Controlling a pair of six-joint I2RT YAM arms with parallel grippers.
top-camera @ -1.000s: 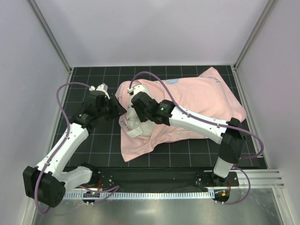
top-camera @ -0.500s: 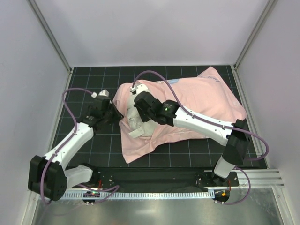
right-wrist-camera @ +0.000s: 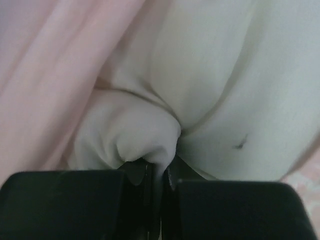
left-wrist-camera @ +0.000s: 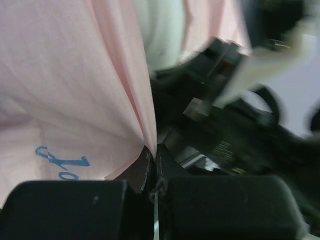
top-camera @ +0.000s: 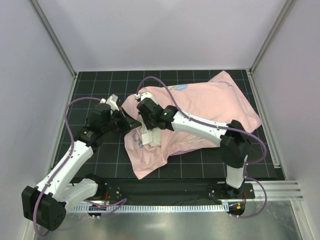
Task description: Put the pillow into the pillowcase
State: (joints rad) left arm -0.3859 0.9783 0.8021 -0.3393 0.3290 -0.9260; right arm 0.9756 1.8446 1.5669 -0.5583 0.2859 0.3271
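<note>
My left gripper [left-wrist-camera: 152, 160] is pinched tight on a fold of pink cloth at the left edge of the pillowcase [top-camera: 210, 105] — right at its open mouth. My right gripper [right-wrist-camera: 159, 167] is clamped on a bunched tuck of the white pillow [right-wrist-camera: 215, 75], which shows at that same mouth, the rest of it hidden under the pink cloth. The pillowcase's right corners run close to the right wall [top-camera: 295, 100], so the bare black gridded mat [top-camera: 95, 150] lies left of the pillowcase and along its near edge — and both my wrists crowd together at the mouth.
</note>
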